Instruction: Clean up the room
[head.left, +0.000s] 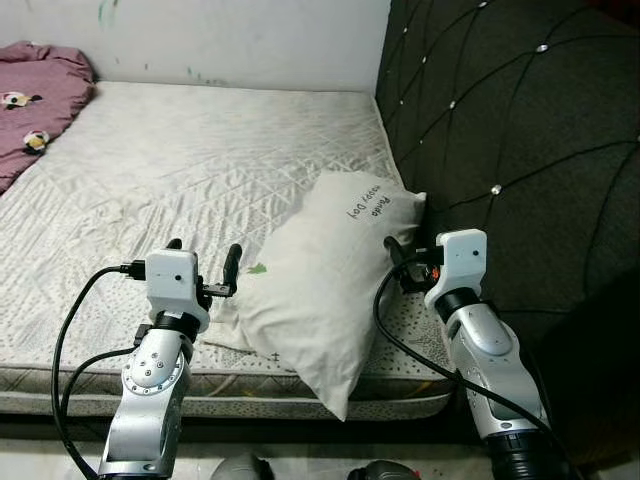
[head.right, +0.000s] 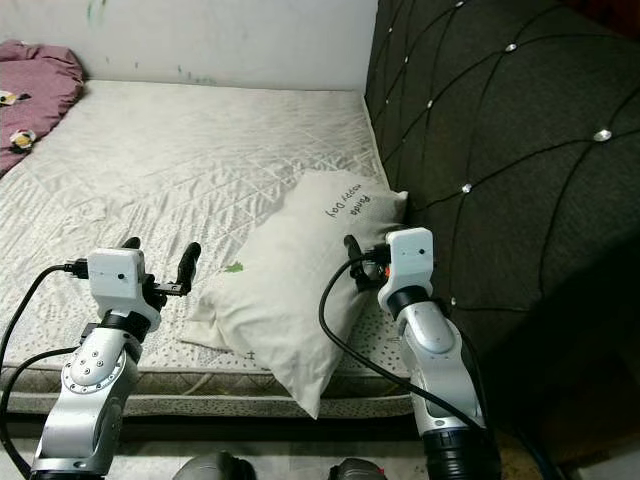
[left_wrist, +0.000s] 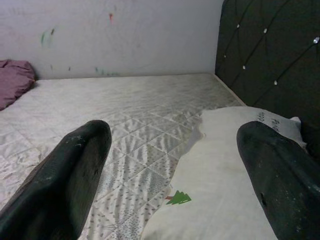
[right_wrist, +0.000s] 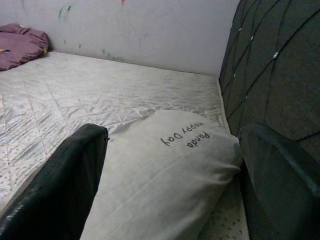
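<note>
**Desk:** What dominated the frame, and why was it laid out that way?

**Photographer:** The mattress (head.left: 200, 170), bare and quilted in a pale diamond stitch, ran back to a scuffed white wall (head.left: 240, 40). Beside it stood the headboard (head.left: 520, 130), dark, padded and studded with shiny buttons. A crumpled mauve blanket (head.left: 35, 95) sat bunched in the far corner, apparently not yet tidied.

**Desk:** And the pillow?

**Photographer:** The pillow (head.left: 325, 285), soft, cream and printed with small lettering and a green tree, slumped at the near edge of the mattress, one corner hanging over it, its top against the headboard. It looked out of place, which I judged was why both arms flanked it. The left gripper (head.left: 205, 262) was spread wide just beside its edge, holding nothing. The right gripper (right_wrist: 170, 165) was equally spread, framing the lettered end, empty too.
</note>
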